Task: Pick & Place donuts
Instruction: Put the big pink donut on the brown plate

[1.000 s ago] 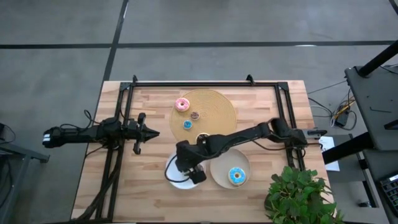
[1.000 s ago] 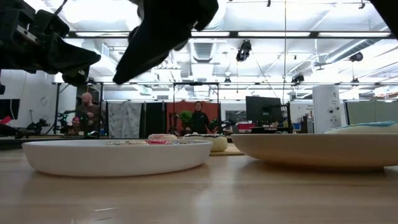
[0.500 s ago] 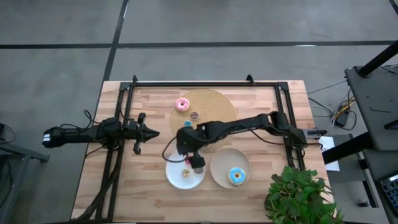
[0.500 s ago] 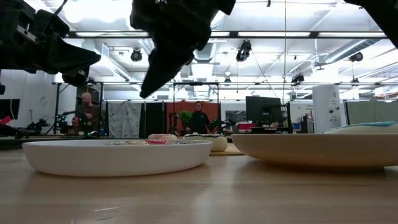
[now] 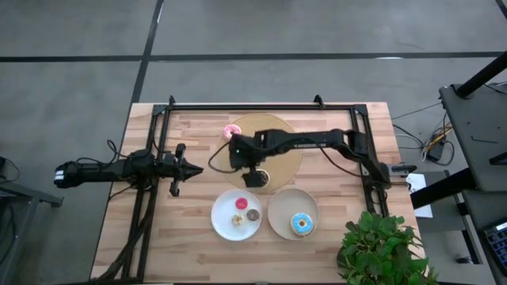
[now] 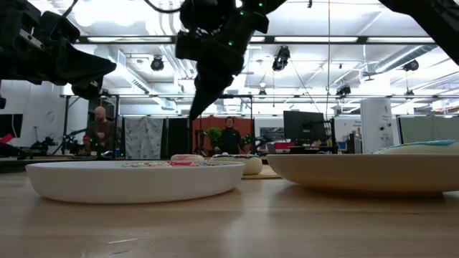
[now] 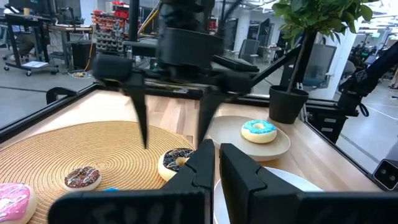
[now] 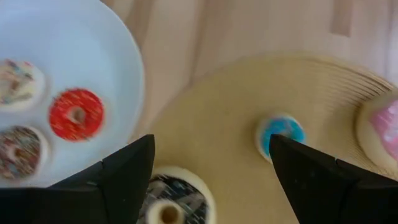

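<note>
My right gripper hangs open above the round tan board, holding nothing. Its fingers stand over the board, above the dark chocolate donut, the tiny blue donut and a tiny brown donut, which lie flat on it. The pink donut lies at the board's far left. Three tiny donuts, tan, red and brown, lie in the white plate. The light blue donut lies in the tan plate. My left gripper waits shut at the table's left.
A black frame runs along the table's far edge and down both sides. A potted plant stands at the near right corner. Bare wood lies near the front left. People stand far off in the room.
My right gripper has swung from above the white plate toward the table's far edge and now hangs over the tan board, still open. The tiny donuts in the white plate, covered by the hand a second ago, are now in plain view.
</note>
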Available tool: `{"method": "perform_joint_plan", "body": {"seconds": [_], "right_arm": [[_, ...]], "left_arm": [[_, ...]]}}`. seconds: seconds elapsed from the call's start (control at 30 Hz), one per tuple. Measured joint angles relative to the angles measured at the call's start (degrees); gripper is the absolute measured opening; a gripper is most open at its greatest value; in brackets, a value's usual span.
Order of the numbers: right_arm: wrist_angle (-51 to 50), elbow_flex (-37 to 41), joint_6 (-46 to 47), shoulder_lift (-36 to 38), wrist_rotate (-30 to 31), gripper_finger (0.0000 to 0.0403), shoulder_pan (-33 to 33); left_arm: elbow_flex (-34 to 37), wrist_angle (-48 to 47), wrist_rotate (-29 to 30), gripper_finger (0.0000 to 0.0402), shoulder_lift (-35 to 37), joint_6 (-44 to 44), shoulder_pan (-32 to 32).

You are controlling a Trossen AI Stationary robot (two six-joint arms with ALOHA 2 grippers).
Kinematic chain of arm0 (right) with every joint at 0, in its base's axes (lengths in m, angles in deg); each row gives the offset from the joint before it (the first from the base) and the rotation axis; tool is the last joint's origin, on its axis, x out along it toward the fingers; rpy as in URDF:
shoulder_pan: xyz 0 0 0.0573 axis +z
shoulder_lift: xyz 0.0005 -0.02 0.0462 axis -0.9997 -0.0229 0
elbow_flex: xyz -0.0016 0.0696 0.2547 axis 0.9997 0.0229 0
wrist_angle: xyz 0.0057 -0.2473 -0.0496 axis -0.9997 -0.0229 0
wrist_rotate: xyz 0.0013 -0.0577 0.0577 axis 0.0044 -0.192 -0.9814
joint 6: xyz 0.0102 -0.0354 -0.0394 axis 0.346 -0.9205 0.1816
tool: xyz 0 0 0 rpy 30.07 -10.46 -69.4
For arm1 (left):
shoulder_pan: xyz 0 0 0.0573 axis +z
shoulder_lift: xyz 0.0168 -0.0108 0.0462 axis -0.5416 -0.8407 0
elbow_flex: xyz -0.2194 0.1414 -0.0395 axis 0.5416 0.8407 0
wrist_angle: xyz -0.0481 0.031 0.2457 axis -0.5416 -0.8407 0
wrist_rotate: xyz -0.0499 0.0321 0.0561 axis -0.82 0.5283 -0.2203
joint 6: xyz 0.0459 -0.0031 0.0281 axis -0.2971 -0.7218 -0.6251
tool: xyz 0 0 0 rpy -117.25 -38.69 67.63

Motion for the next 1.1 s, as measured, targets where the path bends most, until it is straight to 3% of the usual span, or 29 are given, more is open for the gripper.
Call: {"method": "perform_joint_plan", "body": {"seconds": [0.47,1.1], "right_arm": [[-1.24,0.00,-2.14,1.65,-0.06,0.0297,-5.76],[-1.27,-0.04,5.07,1.65,-0.02,0.0290,-6.13]], "left_arm": [[0.00,0.00,-0.02,0.0000,0.01,0.00,-0.01],[0.00,0.00,-0.02,0.0000,0.02,0.00,-0.02]]}}
